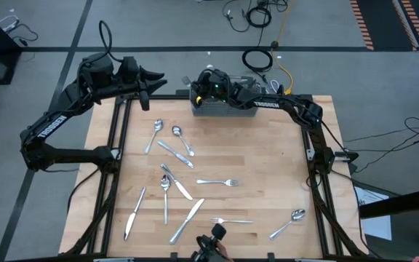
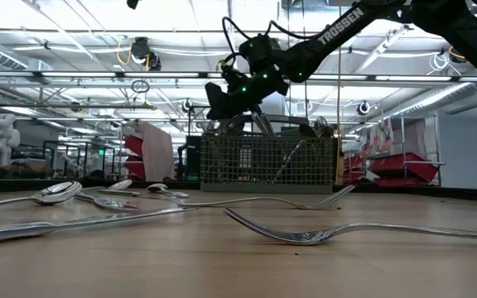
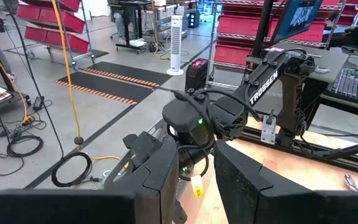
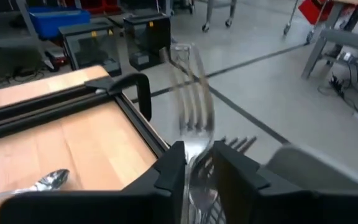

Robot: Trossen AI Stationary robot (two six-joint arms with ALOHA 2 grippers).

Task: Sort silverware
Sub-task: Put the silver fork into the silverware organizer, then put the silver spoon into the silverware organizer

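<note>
We see loose shiny metal silverware [image 1: 167, 182] across the wooden bench [image 1: 268, 156]. At twelve o'clock, our right gripper [image 4: 199, 163] pinches a silver fork [image 4: 194, 106] above the grey wire-mesh basket [image 2: 267, 163]; its handle is hidden. The left gripper [image 1: 155, 75], part-open and empty, waits at eleven o'clock.

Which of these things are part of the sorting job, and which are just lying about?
Part of the job:
- loose silverware scattered on the table
- fork between the right gripper's fingers, over the wire basket
- forks already standing in it

Just lying about:
- coiled cables on the floor
- white fan
- red shelving
</note>
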